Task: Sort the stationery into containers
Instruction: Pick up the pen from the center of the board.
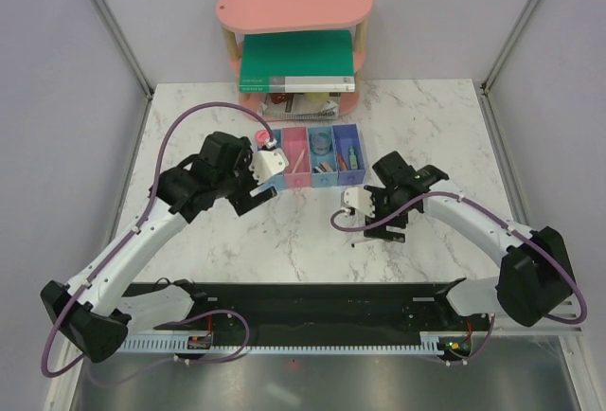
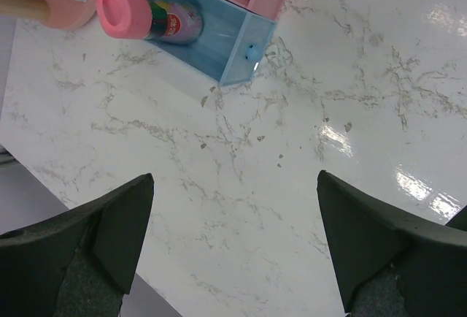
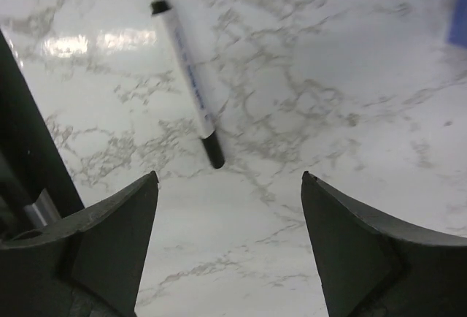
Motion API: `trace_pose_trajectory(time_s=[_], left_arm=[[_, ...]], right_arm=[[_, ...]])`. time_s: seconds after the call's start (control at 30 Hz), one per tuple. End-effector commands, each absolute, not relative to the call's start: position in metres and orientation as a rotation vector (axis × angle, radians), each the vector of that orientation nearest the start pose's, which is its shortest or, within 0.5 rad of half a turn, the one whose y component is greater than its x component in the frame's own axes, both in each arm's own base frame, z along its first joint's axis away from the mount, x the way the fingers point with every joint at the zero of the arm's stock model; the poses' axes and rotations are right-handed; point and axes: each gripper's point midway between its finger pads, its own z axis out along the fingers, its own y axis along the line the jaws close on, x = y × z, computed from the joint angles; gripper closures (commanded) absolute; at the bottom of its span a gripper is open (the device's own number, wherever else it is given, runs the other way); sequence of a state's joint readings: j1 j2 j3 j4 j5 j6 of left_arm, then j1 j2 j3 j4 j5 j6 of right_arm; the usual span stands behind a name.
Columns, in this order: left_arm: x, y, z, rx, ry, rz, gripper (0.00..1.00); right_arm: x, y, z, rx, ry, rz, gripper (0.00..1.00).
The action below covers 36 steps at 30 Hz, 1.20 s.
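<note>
Here, four bins [image 1: 297, 184], one loose pen [image 3: 188, 83]

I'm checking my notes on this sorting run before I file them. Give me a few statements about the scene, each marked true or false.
1. The left gripper and the right gripper both stand open, with nothing between their fingers. True.
2. The white pen with black ends lies inside one of the bins. False: it lies flat on the bare marble table, ahead of the right gripper.
3. A pink-capped item lies in the blue bin at the left end of the row. True.
4. The green book lies on the table beside the bins. False: it lies on the lower tier of the pink shelf.
</note>
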State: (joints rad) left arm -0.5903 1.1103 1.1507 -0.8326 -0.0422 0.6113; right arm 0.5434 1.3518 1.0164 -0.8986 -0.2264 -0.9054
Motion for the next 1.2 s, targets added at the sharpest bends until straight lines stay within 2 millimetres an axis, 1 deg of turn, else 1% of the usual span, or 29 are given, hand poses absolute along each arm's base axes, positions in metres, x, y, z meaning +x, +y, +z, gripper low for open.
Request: trace_pose_trajectory(time_s=[0.0,0.03,0.07,0.1,0.23,0.4,0.43,0.53,0.57,0.6,0.7,0.73,0.8,0.83,0.93,1.0,1.07,1.1,1.13,1.17], left_arm=[[0.264,-0.142,0.260,1.306,1.833,0.060,0.00],[0.262,-0.140,0.262,1.305,1.836,0.064,0.00],[0.263,-0.139,0.268,1.296,1.829,0.071,0.00],[0.262,-0.138,0.270,1.296,1.829,0.073,0.00],[0.257,-0.131,0.274,1.294,1.829,0.096,0.00],[0.253,-0.124,0.272,1.300,1.836,0.126,0.00],[0.252,-0.122,0.272,1.298,1.838,0.128,0.00],[0.249,-0.118,0.270,1.317,1.837,0.148,0.00],[0.248,-0.116,0.272,1.317,1.832,0.156,0.00],[0.248,-0.115,0.272,1.318,1.828,0.165,0.00],[0.248,-0.112,0.276,1.304,1.823,0.178,0.00],[0.247,-0.112,0.274,1.305,1.826,0.171,0.00],[0.245,-0.113,0.272,1.302,1.831,0.162,0.00],[0.244,-0.113,0.271,1.292,1.840,0.153,0.00],[0.242,-0.112,0.268,1.283,1.851,0.142,0.00],[0.239,-0.110,0.268,1.287,1.847,0.145,0.00],[0.236,-0.107,0.266,1.290,1.856,0.152,0.00],[0.233,-0.105,0.266,1.288,1.855,0.154,0.00],[0.232,-0.104,0.265,1.294,1.857,0.155,0.00],[0.230,-0.103,0.265,1.294,1.859,0.157,0.00]], right_arm=[[0.213,0.123,0.077,-2.017,1.996,0.140,0.12],[0.218,0.125,0.074,-2.005,1.979,0.128,0.11],[0.217,0.125,0.069,-2.016,1.980,0.125,0.09],[0.216,0.124,0.063,-2.023,1.990,0.124,0.09],[0.217,0.131,0.045,-2.051,2.000,0.139,0.07],[0.222,0.141,0.028,-2.074,1.992,0.134,0.06],[0.222,0.144,0.022,-2.082,1.994,0.141,0.07],[0.225,0.151,0.013,-2.077,2.012,0.150,0.13],[0.225,0.153,0.011,-2.076,2.015,0.155,0.18],[0.226,0.155,0.010,-2.068,2.018,0.154,0.21],[0.226,0.158,0.003,-2.081,2.018,0.146,0.34],[0.225,0.159,0.002,-2.083,2.019,0.144,0.45],[0.224,0.162,0.000,-2.087,2.024,0.145,0.55],[0.224,0.163,0.000,-2.089,2.023,0.143,0.70],[0.224,0.170,0.005,-2.076,2.022,0.137,0.88],[0.224,0.177,0.017,-2.047,2.013,0.149,0.91],[0.233,0.190,0.037,-1.960,2.019,0.173,0.92],[0.233,0.193,0.048,-1.931,2.022,0.192,0.92],[0.240,0.205,0.066,-1.866,2.022,0.220,0.93],[0.236,0.213,0.076,-1.841,2.024,0.288,0.93]])
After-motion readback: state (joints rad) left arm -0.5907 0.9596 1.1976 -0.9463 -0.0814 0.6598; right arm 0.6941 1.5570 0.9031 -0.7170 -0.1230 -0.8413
